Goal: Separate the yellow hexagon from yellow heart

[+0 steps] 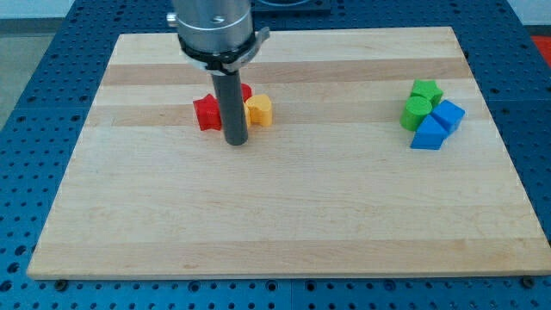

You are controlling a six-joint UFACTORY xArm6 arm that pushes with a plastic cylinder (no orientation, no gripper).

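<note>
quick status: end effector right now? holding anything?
No gripper: I end in a bare rod, holding nothing.
My tip is on the board just below the red block and the yellow blocks, between them.

A single camera looks down at a slant from the near edge, fairly high, taking in the whole worktop [284, 224]; the arm enters from the view's top.

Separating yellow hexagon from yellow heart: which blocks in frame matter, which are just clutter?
Job:
- yellow block, shape unclear; a second yellow partly shows, the rest hidden behind the rod
- my tip, just below and left of the yellow blocks

Clutter:
- red star-like block
- red block behind the rod
- two green blocks
- two blue blocks
- wooden board
</note>
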